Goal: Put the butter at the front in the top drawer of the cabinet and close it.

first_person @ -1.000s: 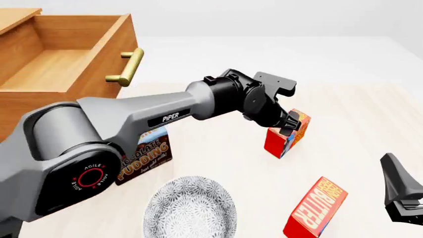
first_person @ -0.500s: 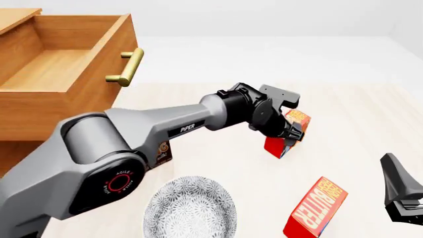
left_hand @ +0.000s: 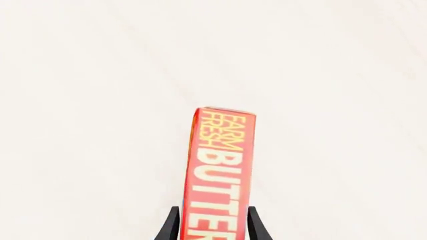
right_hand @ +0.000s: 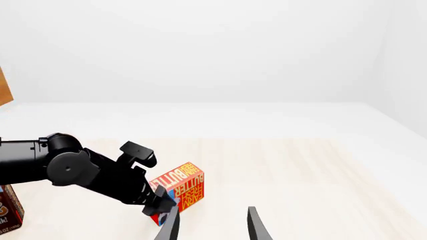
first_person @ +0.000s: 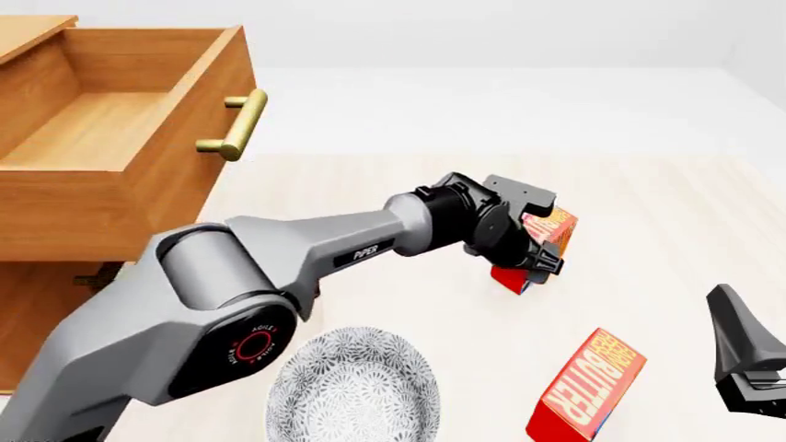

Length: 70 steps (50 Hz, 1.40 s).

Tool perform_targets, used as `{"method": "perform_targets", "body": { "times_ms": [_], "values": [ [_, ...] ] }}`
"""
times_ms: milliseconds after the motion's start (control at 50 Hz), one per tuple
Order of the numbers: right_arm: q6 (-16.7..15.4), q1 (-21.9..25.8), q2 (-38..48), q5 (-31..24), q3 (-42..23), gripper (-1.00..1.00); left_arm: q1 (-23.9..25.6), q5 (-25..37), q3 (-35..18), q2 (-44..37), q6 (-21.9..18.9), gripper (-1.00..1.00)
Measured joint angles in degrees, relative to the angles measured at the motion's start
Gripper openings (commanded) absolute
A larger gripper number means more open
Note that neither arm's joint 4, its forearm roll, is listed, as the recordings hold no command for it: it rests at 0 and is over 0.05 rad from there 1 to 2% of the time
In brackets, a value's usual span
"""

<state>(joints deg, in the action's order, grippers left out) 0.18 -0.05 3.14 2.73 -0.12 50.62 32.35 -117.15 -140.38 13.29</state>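
Left gripper (first_person: 542, 254) clamps the far butter (first_person: 540, 241); its wrist view reads "FARM FRESH". Right gripper (right_hand: 211, 225) hangs spread, empty. Near butter (first_person: 588, 385) lies right of the patterned bowl (first_person: 353, 385). Top drawer (first_person: 117, 129) gapes, nothing visible inside.

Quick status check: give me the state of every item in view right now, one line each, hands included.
Top drawer: pulled open, nothing visible inside.
Left hand: shut on the far butter.
Far butter: gripped, tilted.
Near butter: on the table, lying flat, untouched.
Right hand: open, holding nothing.
Patterned bowl: upright on the table.
Cabinet: top drawer out; lower drawers mostly hidden.
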Motion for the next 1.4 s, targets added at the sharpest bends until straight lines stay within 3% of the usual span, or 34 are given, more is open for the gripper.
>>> {"method": "perform_targets", "body": {
  "times_ms": [180, 200, 320, 500, 960, 1240, 1400],
  "values": [
    [0.00, 0.00, 0.00, 0.00, 0.00, 1.00, -0.05, 1.57, -3.54, -2.89, 0.07, 1.00],
    [0.00, 0.00, 0.00, 0.00, 0.00, 1.00, -0.06, 1.79, -3.96, -3.21, 0.06, -1.00],
    [0.00, 0.00, 0.00, 0.00, 0.00, 1.00, -0.23, 2.89, -5.44, -3.81, 0.55, -1.00],
    [0.00, 0.00, 0.00, 0.00, 0.00, 1.00, 0.00, 3.32, -3.28, -1.30, 0.67, -1.00],
    [0.00, 0.00, 0.00, 0.00, 0.00, 1.00, -0.40, 4.38, 11.59, 19.20, 2.01, -1.00],
    [0.00, 0.00, 0.00, 0.00, 0.00, 1.00, -1.26, 8.39, 21.38, 32.97, 2.73, -1.00],
    [0.00, 0.00, 0.00, 0.00, 0.00, 1.00, -3.40, 12.36, 23.89, 39.69, 2.40, -1.00]
  ]
}}
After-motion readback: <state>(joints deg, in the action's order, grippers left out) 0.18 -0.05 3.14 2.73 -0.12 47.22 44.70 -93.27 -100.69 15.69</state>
